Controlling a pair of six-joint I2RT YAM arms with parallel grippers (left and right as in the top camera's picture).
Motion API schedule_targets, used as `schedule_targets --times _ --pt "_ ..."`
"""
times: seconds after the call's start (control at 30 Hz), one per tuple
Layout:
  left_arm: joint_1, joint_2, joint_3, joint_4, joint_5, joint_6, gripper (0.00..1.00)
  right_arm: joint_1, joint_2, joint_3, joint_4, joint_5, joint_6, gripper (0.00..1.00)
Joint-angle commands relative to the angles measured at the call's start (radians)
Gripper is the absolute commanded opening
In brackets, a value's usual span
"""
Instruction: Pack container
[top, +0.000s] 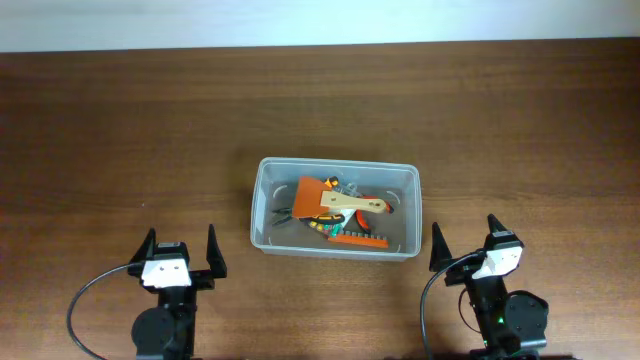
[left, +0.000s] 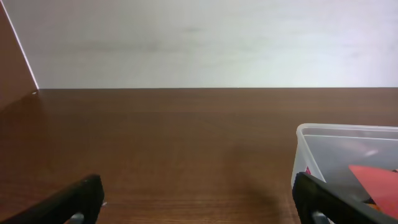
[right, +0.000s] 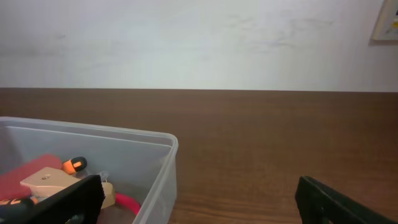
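The clear plastic container (top: 264, 205) stands in the middle of the wooden table. It holds several hand tools: an orange scraper (top: 310, 195), a wooden-handled tool (top: 352, 205) and an orange bit strip (top: 358, 239). My left gripper (top: 181, 250) is open and empty, at the near left of the container. My right gripper (top: 468, 240) is open and empty, at its near right. The container's corner shows at the right of the left wrist view (left: 339, 132) and at the left of the right wrist view (right: 112, 134). Both pairs of jaws (left: 198, 202) (right: 198, 202) hold nothing.
The brown wooden table (top: 120, 130) runs to a white wall at the back. No loose objects lie outside the container.
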Motion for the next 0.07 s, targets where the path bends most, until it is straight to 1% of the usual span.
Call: schedule_targets --times 0.0,0.03 --pt "0.005 -0.008 -0.003 -0.004 0.011 -0.006 0.99 -0.007 -0.011 -0.005 -0.006 0.009 -0.006 0.99" --pt "0.005 -0.008 -0.003 -0.004 0.011 -0.006 0.99 -0.007 -0.01 -0.005 -0.006 0.009 -0.006 0.99"
